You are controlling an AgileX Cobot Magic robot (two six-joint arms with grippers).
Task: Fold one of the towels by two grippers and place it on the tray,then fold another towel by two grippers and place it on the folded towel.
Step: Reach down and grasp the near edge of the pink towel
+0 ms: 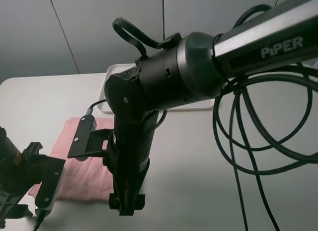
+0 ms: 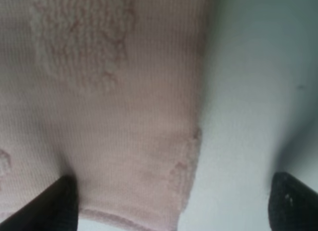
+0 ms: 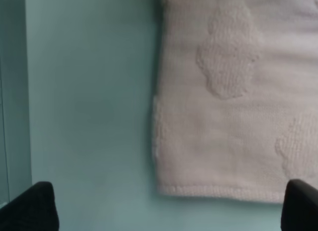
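The pale pink towel (image 1: 82, 161) lies flat on the table, left of centre. My left gripper (image 1: 22, 191) is low at its near left corner. In the left wrist view that gripper (image 2: 174, 198) is open, one finger (image 2: 54, 206) over the pink cloth (image 2: 114, 112) and the other over bare table. My right gripper (image 1: 126, 201) points down at the towel's near right corner. It is also open (image 3: 169, 206), straddling the towel's corner (image 3: 233, 116) without touching it. The white tray (image 1: 110, 77) shows behind the right arm, mostly covered by it. The cream towel is hidden.
The big black right arm (image 1: 198, 67) and its looping cables (image 1: 248, 141) fill the middle and right of the exterior view. The white table (image 1: 35, 107) runs bare to the left and back, and its left edge lies near the left arm.
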